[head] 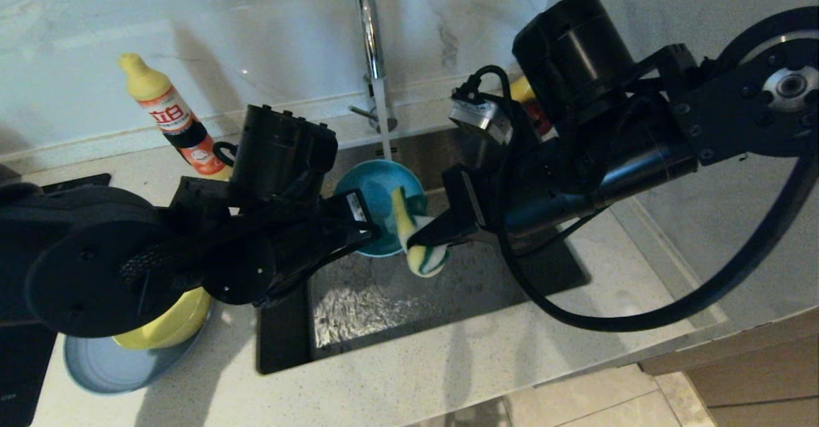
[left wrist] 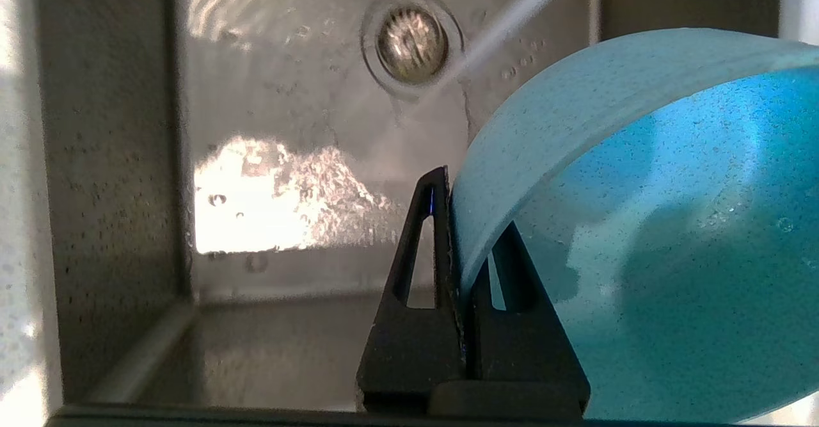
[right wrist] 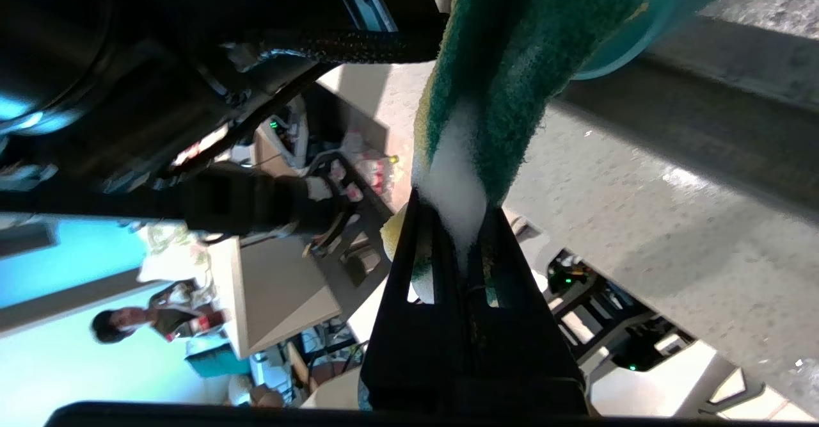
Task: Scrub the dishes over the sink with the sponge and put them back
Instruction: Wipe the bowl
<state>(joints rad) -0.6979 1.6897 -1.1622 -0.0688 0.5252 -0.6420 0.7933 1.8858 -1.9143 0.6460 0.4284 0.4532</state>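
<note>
Over the sink (head: 358, 315) my left gripper (head: 366, 227) is shut on the rim of the teal-blue bowl (head: 377, 190), tilted under the running tap (head: 370, 36). In the left wrist view one black finger (left wrist: 427, 235) sits outside the bowl (left wrist: 640, 222) wall and the other inside. My right gripper (head: 419, 240) is shut on the sponge (head: 416, 241), which is foamy and is held above the bowl. The sponge (right wrist: 512, 75) shows its green scouring face in the right wrist view. A yellow bowl (head: 176, 321) sits on the grey-blue plate (head: 109, 366) at the front left.
A yellow and orange detergent bottle (head: 169, 113) stands on the counter behind my left arm. Water streams from the tap into the basin, whose drain (left wrist: 411, 43) is near the middle. The counter's front edge (head: 512, 388) runs below the sink.
</note>
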